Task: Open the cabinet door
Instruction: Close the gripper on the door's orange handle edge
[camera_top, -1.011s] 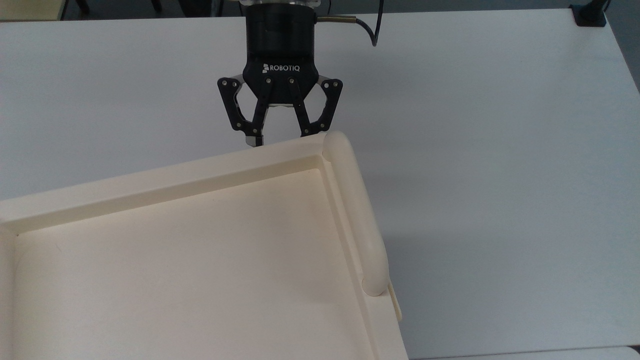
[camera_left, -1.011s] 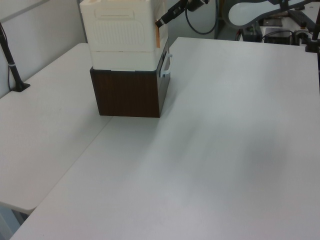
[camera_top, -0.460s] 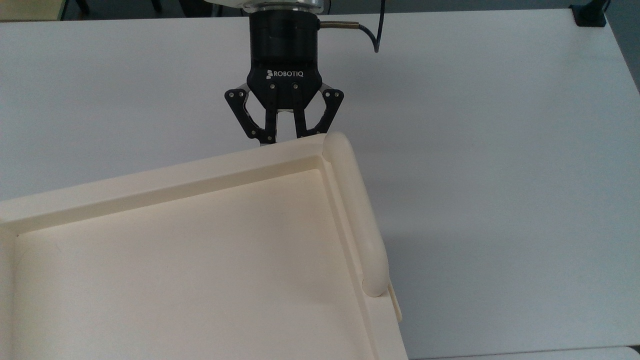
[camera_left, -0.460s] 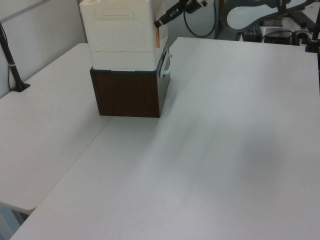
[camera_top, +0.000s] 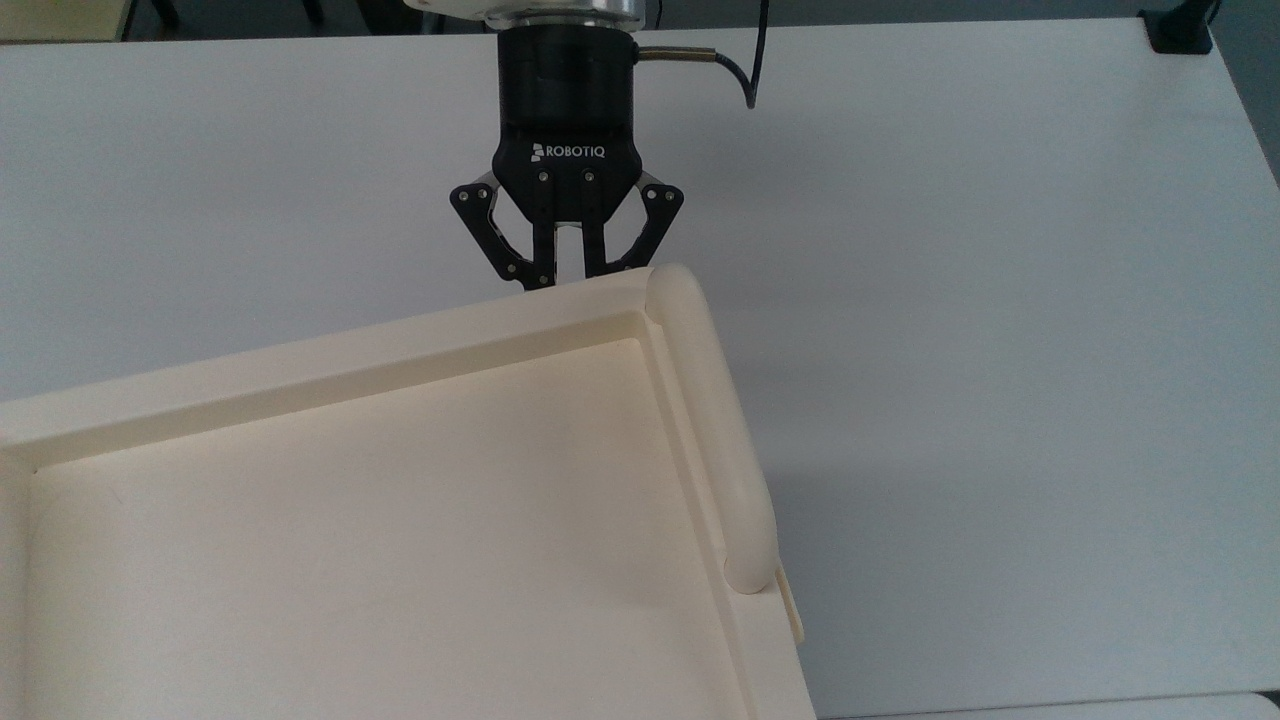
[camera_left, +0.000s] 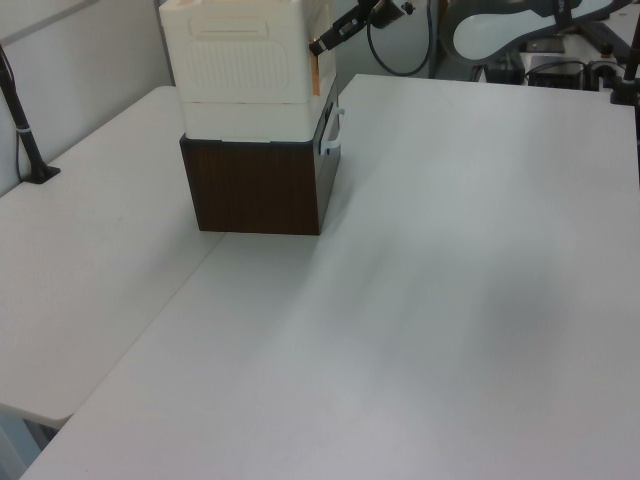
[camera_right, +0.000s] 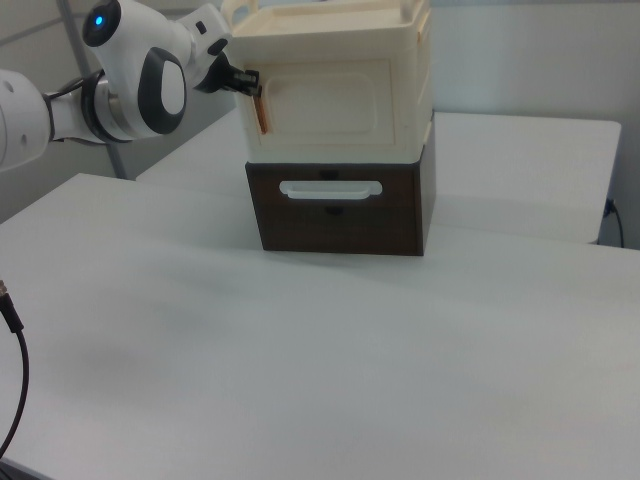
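Grasp phase, door not yet swung. The gripper (camera_top: 567, 278) sits at 12 o'clock of the cabinet's tray-like top (camera_top: 300, 370) in the top view, its tips dipping out of sight behind the rim, just at 10 o'clock of the rounded bar (camera_top: 710, 430). The fingers (camera_top: 541, 258) are drawn close together with only a thin gap between them. Judged from that gap and the position, the pincer is closed on the door's thin edge; the contact itself is hidden.

The cabinet door (camera_right: 325, 95) is the recessed cream panel on the cabinet's front in the right view, upright, lying flush or nearly flush against the body. An orange strip (camera_right: 262, 112) runs along its 9 o'clock edge, and the gripper meets that edge near the upper corner. The cabinet stands on a dark brown drawer unit (camera_right: 340, 215) with a white handle (camera_right: 330, 188) at 6 o'clock of the door, all on a white table (camera_top: 1000, 300).

Step in hand: securing hold of the free edge. The task is early; the door reads as closed.

Next move, as judged: pull the held edge away from the cabinet face and follow an arc about the hinge, which probably lies on the door's 3 o'clock side in the right view. The wrist would need to turn with the panel. Risk: a straight pull may slip off the thin rim or drag the whole stack.
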